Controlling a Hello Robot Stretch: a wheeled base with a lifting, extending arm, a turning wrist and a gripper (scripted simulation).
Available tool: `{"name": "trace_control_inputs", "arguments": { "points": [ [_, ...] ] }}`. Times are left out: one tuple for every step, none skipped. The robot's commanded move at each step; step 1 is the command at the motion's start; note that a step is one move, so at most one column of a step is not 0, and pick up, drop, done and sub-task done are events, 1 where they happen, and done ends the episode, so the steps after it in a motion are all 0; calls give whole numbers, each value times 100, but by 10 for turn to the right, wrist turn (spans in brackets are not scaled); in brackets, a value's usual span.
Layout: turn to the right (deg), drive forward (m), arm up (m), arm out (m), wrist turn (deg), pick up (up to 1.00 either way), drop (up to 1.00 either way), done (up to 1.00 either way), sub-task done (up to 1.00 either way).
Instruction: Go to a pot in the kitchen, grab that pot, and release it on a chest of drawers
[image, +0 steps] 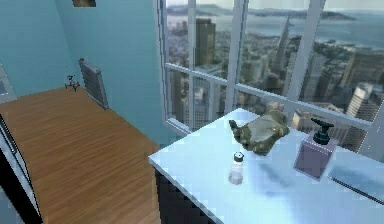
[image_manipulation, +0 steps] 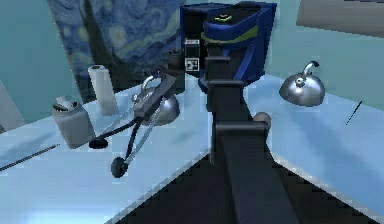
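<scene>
In the arm side view a silvery rounded pot (image_manipulation: 166, 110) stands on the pale blue counter (image_manipulation: 60, 180), just left of the dark arm bar (image_manipulation: 240, 160). The gripper (image_manipulation: 109, 154) reaches out to the left of the arm, its dark body right by the pot. Its two thin fingers (image_manipulation: 128, 140) slant down toward the counter's front. The pot is on the counter behind the gripper, which holds nothing.
On this counter stand a silver kettle (image_manipulation: 302, 88), a blue coffee machine (image_manipulation: 236, 40), a paper roll (image_manipulation: 100, 88) and a white canister (image_manipulation: 70, 122). The forward view shows a counter (image: 200, 160) with a shaker (image: 237, 168), a crumpled greenish thing (image: 260, 130) and a purple dispenser (image: 318, 152) before tall windows; wooden floor (image: 80, 150) lies left.
</scene>
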Motion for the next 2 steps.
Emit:
{"name": "trace_control_inputs", "arguments": {
  "points": [
    [0,0,0,0,450,0,0,0,0],
    [0,0,0,0,450,0,0,0,0]
  ]
}}
